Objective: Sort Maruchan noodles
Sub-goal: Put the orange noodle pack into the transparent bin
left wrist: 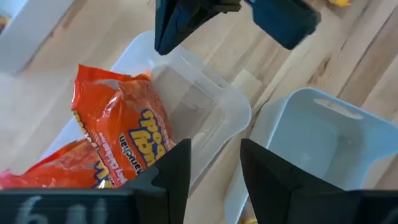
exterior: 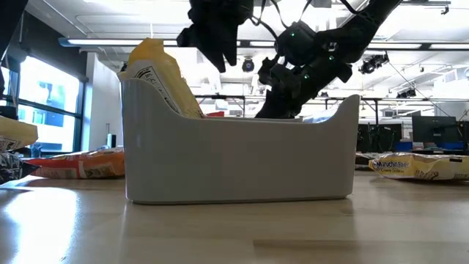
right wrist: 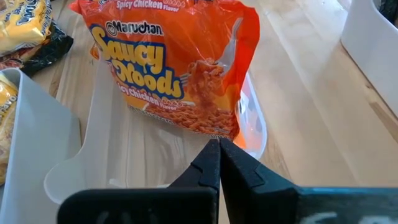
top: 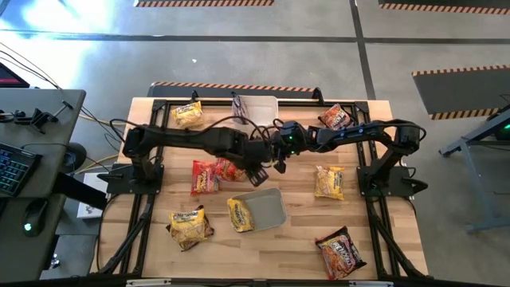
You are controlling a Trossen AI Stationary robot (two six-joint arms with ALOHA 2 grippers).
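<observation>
Where it lies: orange packet (right wrist: 180, 68), "Saucy Noods" face up, in the clear tub (left wrist: 211, 93) at mid-table. It fills one end of the tub; the other end is bare.
Long axis: runs side to side in front of the right gripper's tip in the right wrist view; the near long edge faces that tip.
Right gripper (right wrist: 219, 146): fingers pressed together, holding nothing, tip just short of the packet's near edge and above the tub.
Left gripper (left wrist: 214, 146): fingers apart, nothing between them, hanging over the gap between the clear tub and the white tub (left wrist: 311, 137). The packet sits off to one side of the fingers, not between them.
Nearer arm: both close. The right tip is closest, but the left looks readier to grasp as its fingers stand apart.
Move needed (judgement): left shifts sideways over the packet, then descends across its short width.
Sorted so far: yellow packet (top: 241, 215) stands in the white tub.
Still loose: other packets spread over the table (top: 295, 239).
Risk: the two grippers are crowded and could clash; the crinkly wrapper may slip.
</observation>
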